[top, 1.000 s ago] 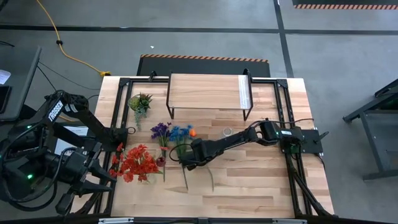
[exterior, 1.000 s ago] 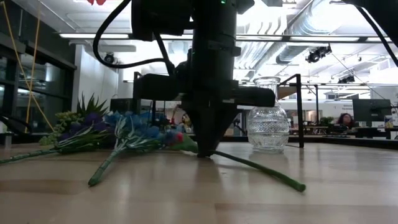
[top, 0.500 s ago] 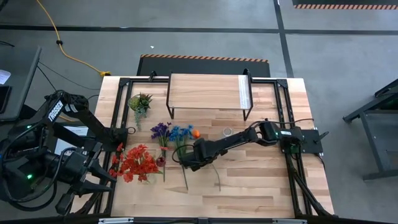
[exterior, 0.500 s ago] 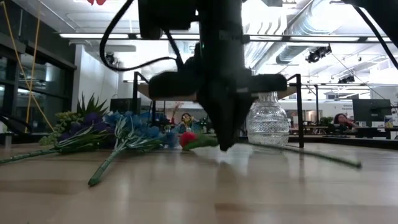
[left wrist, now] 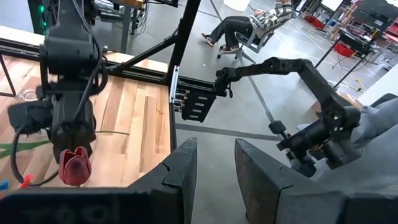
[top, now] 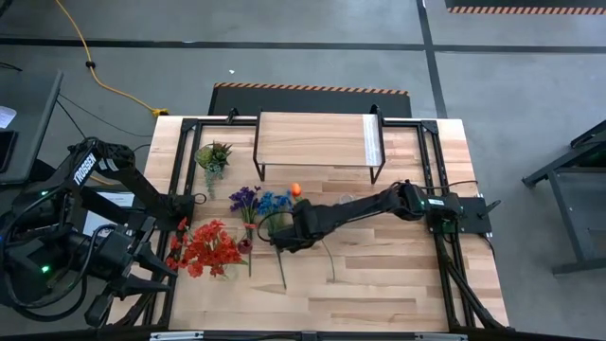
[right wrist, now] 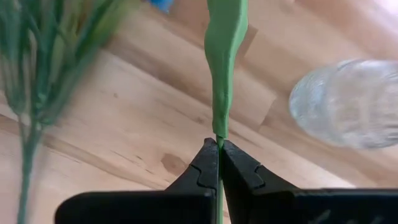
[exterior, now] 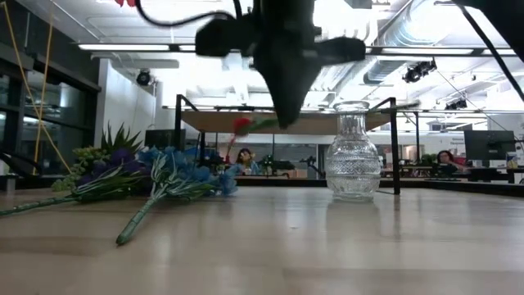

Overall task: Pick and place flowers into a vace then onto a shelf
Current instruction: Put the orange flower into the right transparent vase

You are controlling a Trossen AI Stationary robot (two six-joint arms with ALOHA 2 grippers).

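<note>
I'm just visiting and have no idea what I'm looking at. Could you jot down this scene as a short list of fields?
Right gripper: shut on a flower stem, lifted above the table
Lifted flower: orange bloom, in the air
Left gripper: parked off the table's left edge
Vase: clear glass, upright, no flowers in it
Other flowers: some lying on the table, red ones standing upright
Shelf: nothing on it

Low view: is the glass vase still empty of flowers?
Yes: the vase stands empty on the table, while the right tool holds a red-bloomed flower raised in the air beside it.
</note>
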